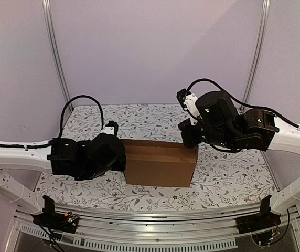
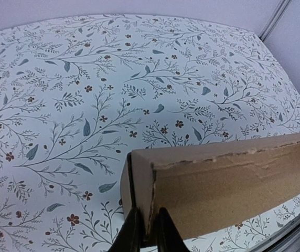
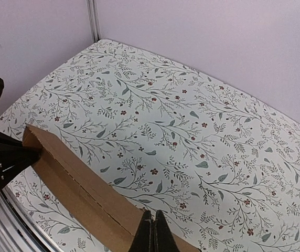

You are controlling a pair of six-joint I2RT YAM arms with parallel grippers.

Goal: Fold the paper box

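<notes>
The paper box [image 1: 160,163] is plain brown cardboard, folded into an open rectangular box that stands mid-table. My left gripper [image 1: 119,157] is at its left end. In the left wrist view its fingers [image 2: 131,236] pinch the end wall of the box [image 2: 228,184], one on each side. My right gripper [image 1: 188,137] is at the box's top right corner. In the right wrist view it [image 3: 152,233] is shut, fingers pressed together with nothing between them, just over the box's top edge [image 3: 82,184]. The left gripper shows there too [image 3: 3,157].
A floral-patterned cloth [image 1: 228,173] covers the table. Purple walls with metal corner posts [image 1: 55,52] close in the back and sides. A metal rail [image 1: 155,220] runs along the near edge by the arm bases.
</notes>
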